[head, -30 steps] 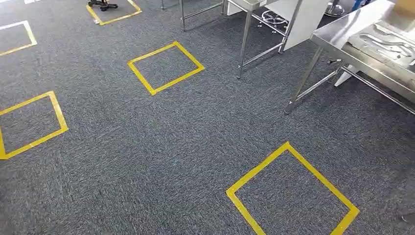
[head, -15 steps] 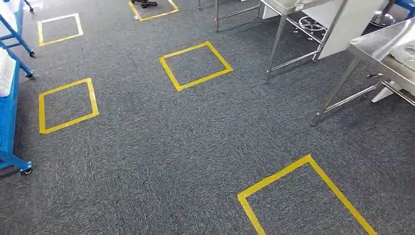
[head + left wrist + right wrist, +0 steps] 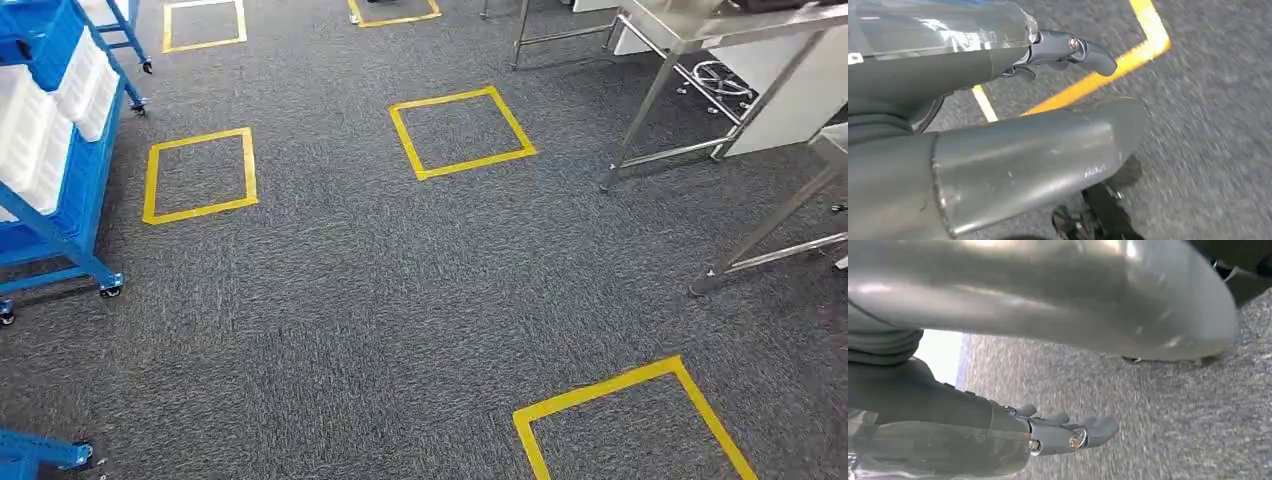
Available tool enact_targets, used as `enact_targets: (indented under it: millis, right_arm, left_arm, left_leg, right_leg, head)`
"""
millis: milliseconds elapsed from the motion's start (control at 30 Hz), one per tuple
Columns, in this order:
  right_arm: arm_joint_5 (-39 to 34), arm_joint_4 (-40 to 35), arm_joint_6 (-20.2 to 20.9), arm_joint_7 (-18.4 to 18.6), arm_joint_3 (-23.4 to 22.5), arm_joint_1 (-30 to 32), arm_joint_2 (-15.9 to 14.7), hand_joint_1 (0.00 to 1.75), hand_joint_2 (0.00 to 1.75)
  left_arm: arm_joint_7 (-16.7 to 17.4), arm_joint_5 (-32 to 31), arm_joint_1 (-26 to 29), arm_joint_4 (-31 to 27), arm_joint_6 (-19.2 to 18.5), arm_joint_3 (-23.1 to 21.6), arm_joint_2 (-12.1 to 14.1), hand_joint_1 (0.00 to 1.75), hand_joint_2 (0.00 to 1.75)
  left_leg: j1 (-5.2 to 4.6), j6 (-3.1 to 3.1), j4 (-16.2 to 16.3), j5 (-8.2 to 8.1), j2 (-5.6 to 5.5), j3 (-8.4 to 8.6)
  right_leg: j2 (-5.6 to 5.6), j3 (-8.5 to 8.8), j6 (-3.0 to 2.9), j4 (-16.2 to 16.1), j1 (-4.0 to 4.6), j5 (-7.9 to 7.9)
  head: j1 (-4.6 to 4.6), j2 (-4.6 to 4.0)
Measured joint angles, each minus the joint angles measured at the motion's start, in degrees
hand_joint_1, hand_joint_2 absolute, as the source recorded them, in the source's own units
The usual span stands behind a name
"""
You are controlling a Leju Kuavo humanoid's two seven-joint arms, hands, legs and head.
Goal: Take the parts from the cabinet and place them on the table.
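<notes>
both hands are hanging over the dark grey carpet floor [image 3: 330, 330]. the left hand [image 3: 1058, 50] and right hand [image 3: 1058, 432] are holding nothing, fingers loosely extended. a blue wheeled cabinet with white bins [image 3: 50, 150] is standing left.

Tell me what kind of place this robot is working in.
Probably an indoor workshop or robot test area. Grey carpet is marked with yellow tape squares, a blue wheeled rack holding white bins stands at the left, and steel tables stand at the right.

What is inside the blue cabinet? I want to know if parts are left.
White bins sit on the shelves of the blue cabinet. Their contents are hidden from this angle, so parts cannot be confirmed.
</notes>
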Motion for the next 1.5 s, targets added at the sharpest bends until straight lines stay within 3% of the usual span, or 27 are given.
enact_targets:
  millis: [67, 100, 133, 233, 267, 333, 400, 467, 500, 567, 600, 633, 767, 833, 867, 933, 967, 1000, 1067, 1100, 1133, 1267, 1300, 1333, 1367, 1433, 1500]
  right_arm:
    - [0.28, 0.00, -0.02, -0.09, 0.00, -0.03, -0.18, 0.00, 0.00]
    - [0.48, 0.00, -0.04, -0.20, 0.00, 0.06, -0.30, 0.00, 0.00]
    - [0.68, 0.00, -0.11, -0.35, 0.00, 0.04, -0.39, 0.00, 0.00]
    - [0.96, 0.00, -0.20, -0.79, 0.02, -0.46, -0.50, 0.00, 0.00]
    - [1.05, 0.00, -0.20, -0.85, 0.04, -0.50, -0.48, 0.00, 0.00]
    - [1.18, 0.00, -0.11, -0.90, 0.07, -0.42, -0.48, 0.00, 0.00]
    - [1.25, 0.00, -0.02, -0.85, 0.04, -0.05, -0.52, 0.00, 0.00]
    - [1.29, 0.00, 0.00, -0.83, 0.02, -0.04, -0.59, 0.00, 0.00]
    - [1.42, 0.00, 0.02, -0.83, 0.02, -0.10, -0.61, 0.00, 0.00]
    - [1.62, 0.00, 0.07, -0.83, 0.04, -0.23, -0.61, 0.00, 0.00]
    - [1.62, 0.00, 0.07, -0.83, 0.04, -0.25, -0.63, 0.00, 0.00]
    - [1.62, -0.02, 0.07, -0.83, 0.04, -0.21, -0.81, 0.00, 0.00]
    - [1.64, -0.02, 0.07, -0.83, 0.04, -0.98, -0.81, 0.00, 0.00]
    - [1.64, -0.02, 0.13, -0.85, 0.07, -0.82, -0.79, 0.00, 0.00]
    - [1.64, 0.00, 0.15, -0.83, 0.07, -0.73, -0.76, 0.00, 0.00]
    - [1.64, 0.02, 0.15, -0.83, 0.07, -0.44, -0.79, 0.00, 0.00]
    - [1.66, 0.02, 0.13, -0.83, 0.07, -0.40, -0.79, 0.00, 0.00]
    - [1.64, 0.02, 0.13, -0.81, 0.07, -0.35, -0.79, 0.00, 0.00]
    - [1.64, 0.00, 0.15, -0.83, 0.06, -0.37, -0.83, 0.00, 0.00]
    - [1.64, 0.02, 0.18, -0.83, 0.04, -0.29, -0.96, 0.00, 0.00]
    - [1.66, 0.02, 0.20, -0.87, 0.04, -0.28, -1.27, 0.00, 0.00]
    - [1.88, 0.00, 0.24, -1.11, 0.04, -0.71, -1.33, 0.00, 0.00]
    - [1.99, 0.00, 0.26, -1.09, 0.02, -0.75, -1.27, 0.00, 0.00]
    - [2.10, 0.00, 0.31, -1.09, 0.02, -0.59, -1.27, 0.00, 0.00]
    - [2.21, 0.00, 0.33, -1.07, 0.00, -0.46, -1.27, 0.00, 0.00]
    - [2.32, 0.00, 0.48, -0.76, -0.11, -0.36, -1.27, 0.00, 0.00]
    - [2.66, 0.00, 0.55, -0.68, -0.24, -0.39, -1.29, 0.00, 0.00]
  left_arm:
    - [0.20, -0.09, 0.01, 0.00, 0.00, 0.00, 0.00, 0.00, 0.00]
    - [0.20, -0.11, -0.02, 0.00, 0.00, 0.00, -0.02, 0.00, 0.00]
    - [0.22, -0.13, -0.20, 0.02, 0.00, 0.00, -0.04, 0.00, 0.00]
    - [0.20, -0.63, -0.03, 0.02, 0.00, 0.00, -0.04, 0.00, 0.00]
    - [0.20, -0.74, 0.06, 0.02, 0.02, 0.00, 0.00, 0.00, 0.00]
    - [0.22, -1.01, 0.05, 0.07, -0.07, 0.00, -0.04, 0.00, 0.00]
    - [0.22, -0.98, -0.38, 0.07, -0.07, 0.00, 0.00, 0.00, 0.00]
    - [0.35, -1.05, -0.20, 0.07, -0.09, 0.00, 0.00, 0.00, 0.00]
    - [0.46, -1.05, -0.06, 0.07, -0.11, 0.00, 0.00, 0.00, 0.00]
    - [0.52, -1.07, -0.07, 0.07, -0.11, 0.00, 0.04, 0.00, 0.00]
    - [0.52, -1.07, -0.16, 0.07, -0.11, 0.00, 0.04, 0.00, 0.00]
    - [0.57, -1.09, -0.37, 0.09, -0.13, -0.02, 0.02, 0.00, 0.00]
    - [0.61, -1.09, 0.01, 0.09, -0.13, 0.00, 0.13, 0.00, 0.00]
    - [0.65, -1.09, -0.08, 0.09, -0.13, -0.02, 0.13, 0.00, 0.00]
    - [0.63, -1.11, -0.32, 0.09, -0.13, -0.02, 0.13, 0.00, 0.00]
    - [0.65, -1.09, -0.45, 0.09, -0.13, -0.02, 0.13, 0.00, 0.00]
    - [0.65, -1.09, -0.43, 0.09, -0.13, -0.02, 0.13, 0.00, 0.00]
    - [0.65, -1.09, -0.39, 0.09, -0.13, -0.02, 0.13, 0.00, 0.00]
    - [0.66, -1.16, -0.31, 0.09, -0.13, -0.02, 0.11, 0.00, 0.00]
    - [0.65, -1.18, -0.37, 0.11, -0.13, -0.02, 0.04, 0.00, 0.00]
    - [0.63, -1.29, -0.49, 0.28, -0.15, -0.04, -0.20, 0.00, 0.00]
    - [0.41, -1.90, -0.40, 0.28, -0.15, -0.09, -0.17, 0.00, 0.00]
    - [0.35, -2.03, -0.33, 0.28, -0.15, -0.09, 0.09, 0.00, 0.00]
    - [0.28, -2.14, -0.34, 0.30, -0.20, -0.11, 0.04, 0.00, 0.00]
    - [0.13, -2.14, -0.60, 0.31, -0.20, -0.13, 0.00, 0.00, 0.00]
    - [0.11, -2.12, -0.85, 0.31, -0.15, -0.15, 0.02, 0.00, 0.00]
    - [0.24, -2.14, -0.63, 0.31, -0.15, -0.15, 0.09, 0.00, 0.00]
  left_leg:
    - [0.05, -0.26, 0.30, 0.01, -1.60, 0.02]
    - [0.20, -0.45, 0.42, 0.05, -2.17, -0.17]
    - [-0.15, -1.00, 0.82, -0.04, -2.70, -0.48]
    - [0.44, -2.32, 0.07, 0.72, -4.53, -0.95]
    - [0.24, -2.67, 0.25, 0.71, -5.03, -1.11]
    - [0.12, -2.64, 4.32, -2.40, 0.32, -2.97]
    - [0.29, -3.06, 13.56, -7.18, 2.20, -7.19]
    - [0.57, -3.50, 18.07, -8.07, 2.68, -9.05]
    - [0.73, -3.64, 16.18, -6.65, 2.90, -7.93]
    - [0.99, -3.76, 6.27, -2.06, 4.18, -2.43]
    - [0.98, -3.73, 1.78, -0.89, 6.75, 0.13]
    - [0.59, -3.20, 1.15, -1.25, 7.18, 0.34]
    - [0.39, -1.34, 0.64, -0.80, 4.72, 0.07]
    - [0.55, -0.52, 0.27, -0.32, 3.76, 0.17]
    - [0.48, -0.27, 0.27, -0.23, 3.20, 0.01]
    - [0.08, -0.03, 0.28, -0.15, 1.79, -0.18]
    - [-0.16, 0.02, 0.29, -0.12, 0.94, -0.18]
    - [-0.37, 0.04, 0.29, -0.10, 0.10, -0.09]
    - [-0.54, 0.06, 0.29, -0.09, -1.52, 0.19]
    - [-0.47, 0.05, 0.27, -0.08, -2.09, 0.29]
    - [-0.51, -0.06, 0.32, -0.03, -2.67, 0.12]
    - [-0.06, -1.45, -0.40, 0.63, -5.42, -0.38]
    - [-0.34, -1.26, 0.26, 0.30, -4.17, -0.40]
    - [-0.63, -1.50, 2.03, -1.23, -0.65, -1.23]
    - [-0.44, -1.84, 5.78, -3.59, 1.18, -3.13]
    - [0.14, -2.69, 14.29, -7.34, 2.36, -7.24]
    - [0.68, -3.44, 15.99, -6.85, 2.72, -7.96]
  right_leg:
    - [1.68, 4.63, -0.44, -10.13, -0.08, 5.74]
    - [4.92, 6.07, -0.84, -13.54, -0.15, 6.05]
    - [5.46, 6.09, -0.84, -14.21, -0.01, 5.95]
    - [3.44, 6.11, -1.60, -14.19, 0.44, 6.31]
    - [2.48, 6.32, -2.26, -15.19, -0.26, 6.88]
    - [0.97, 6.66, -2.99, -15.79, 0.04, 7.20]
    - [-0.94, 6.52, -3.09, -15.73, 0.40, 7.15]
    - [-2.65, 6.41, -3.11, -15.63, 0.48, 7.00]
    - [-3.31, 6.42, -2.98, -15.51, 0.47, 6.90]
    - [-4.68, 6.65, -2.44, -15.12, 0.32, 6.48]
    - [-5.24, 6.79, -2.00, -14.80, 0.52, 6.15]
    - [-5.85, 6.75, -1.48, -14.45, 0.82, 5.68]
    - [-7.35, 7.47, -0.21, -14.85, 0.47, 5.59]
    - [-2.42, 6.12, 0.23, -11.54, 0.02, 2.73]
    - [-0.96, 4.00, 0.25, -7.17, 0.04, 0.23]
    - [-0.20, -0.41, 0.14, 1.41, 0.07, -2.98]
    - [-0.09, -1.70, -0.12, 3.32, 0.13, -2.69]
    - [0.02, -1.45, -0.53, 2.03, 0.30, -0.89]
    - [1.06, 2.15, -1.75, -6.71, 1.04, 4.96]
    - [3.25, 4.36, -2.43, -11.80, 1.46, 7.61]
    - [6.22, 5.32, -3.20, -14.16, 1.46, 7.30]
    - [3.42, 5.71, -3.75, -15.43, 1.81, 7.91]
    - [2.30, 6.44, -3.62, -16.99, 0.77, 8.71]
    - [1.64, 6.94, -3.70, -17.78, 1.05, 8.85]
    - [0.61, 7.02, -3.83, -17.83, 1.10, 8.91]
    - [-1.27, 7.00, -3.77, -17.64, 1.19, 8.59]
    - [-2.81, 6.96, -3.45, -17.24, 0.96, 8.21]
  head:
    - [0.00, 0.00]
    - [-0.02, 0.00]
    - [-0.05, 0.00]
    - [0.02, 0.00]
    - [-0.09, 0.00]
    - [-0.52, 0.00]
    - [-0.61, 0.00]
    - [-0.61, 0.00]
    - [-0.63, 0.00]
    - [-0.66, 0.00]
    - [-0.68, 0.00]
    - [-0.74, 0.00]
    - [-0.35, 0.00]
    - [0.11, 0.00]
    - [0.20, 0.00]
    - [0.22, 0.00]
    - [0.20, 0.00]
    - [0.20, 0.00]
    - [0.18, 0.00]
    - [0.20, 0.00]
    - [0.06, 0.00]
    - [0.22, 0.00]
    - [0.17, 0.00]
    - [0.09, 0.00]
    - [-0.32, 0.00]
    - [-0.26, 0.00]
    - [-0.33, 0.00]
